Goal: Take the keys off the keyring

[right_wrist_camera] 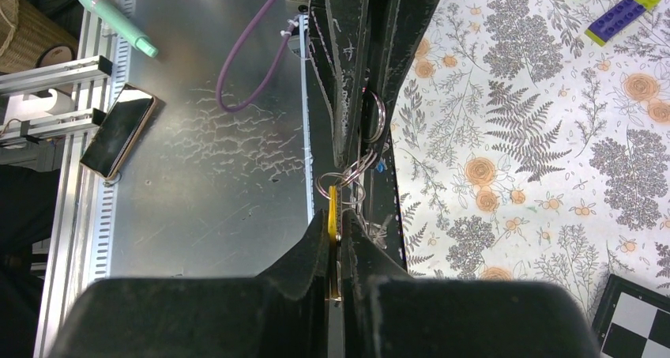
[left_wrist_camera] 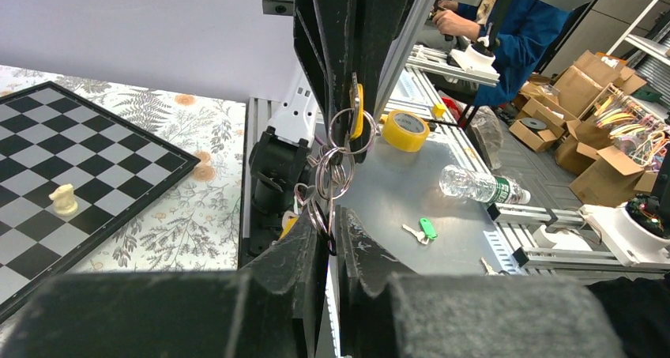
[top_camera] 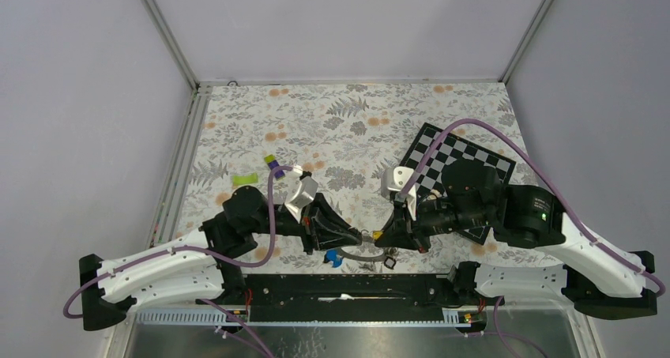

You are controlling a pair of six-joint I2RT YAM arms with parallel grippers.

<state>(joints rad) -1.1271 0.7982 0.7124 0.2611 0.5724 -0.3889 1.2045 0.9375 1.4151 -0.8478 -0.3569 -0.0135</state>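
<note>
Top external view first, starting at the near edge: a blue-headed key [top_camera: 333,257] and a black tag [top_camera: 389,261] were just on the near side of where the two arms met, high over the floral table [top_camera: 348,121]. Right behind those, the left gripper [top_camera: 357,236] and right gripper [top_camera: 384,236] were nose to nose, with the keyring [left_wrist_camera: 345,148] strung between them. Left wrist cam showed the left fingers [left_wrist_camera: 300,255] pinched together on the near end of the ring bunch, so it was gripping the keyring. Right wrist cam had the right one clamped flat on the yellow key [right_wrist_camera: 333,216], which hung on the same rings. Further out, a green block [top_camera: 244,179] and a purple-and-green block [top_camera: 274,164] sat on the left, with the chessboard [top_camera: 466,154] at far right
</note>
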